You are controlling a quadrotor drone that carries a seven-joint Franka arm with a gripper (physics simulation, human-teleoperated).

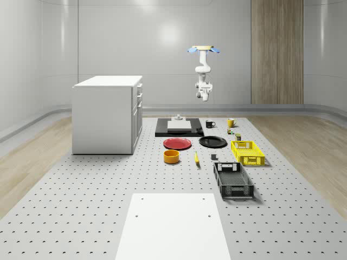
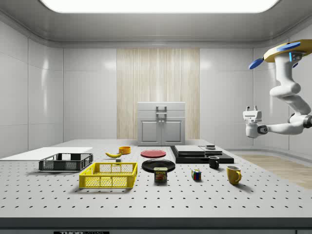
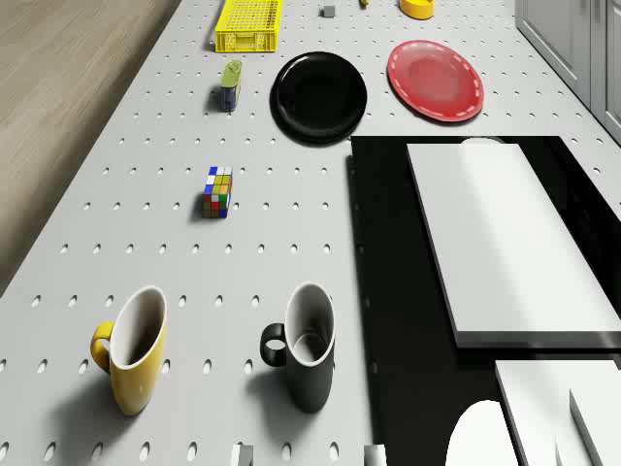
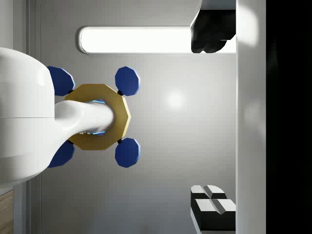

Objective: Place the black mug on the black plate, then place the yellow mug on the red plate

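The black mug (image 1: 210, 124) (image 2: 214, 162) (image 3: 309, 349) stands upright on the perforated table beside a black slab. The yellow mug (image 1: 231, 123) (image 2: 234, 174) (image 3: 134, 349) stands a little apart from it. Nearer the middle lie the black plate (image 1: 212, 142) (image 2: 158, 165) (image 3: 318, 94) and the red plate (image 1: 178, 143) (image 2: 153, 153) (image 3: 435, 80), side by side and both bare. The drone (image 1: 203, 50) (image 2: 287, 48) hovers high over the table's far end, near the mugs. My gripper (image 1: 206, 84) (image 2: 252, 109) (image 4: 212, 117) hangs far above the mugs, turned upward, open and holding nothing.
A black slab with a white block (image 1: 179, 127) (image 3: 505, 243) lies beside the black mug. A Rubik's cube (image 3: 218, 191), a can (image 3: 230, 85), a yellow basket (image 1: 248, 152), a black basket (image 1: 233, 180), an orange bowl (image 1: 172, 156) and a banana (image 1: 196, 157) lie further on. A white cabinet (image 1: 108, 114) stands on the whole-scene view's left.
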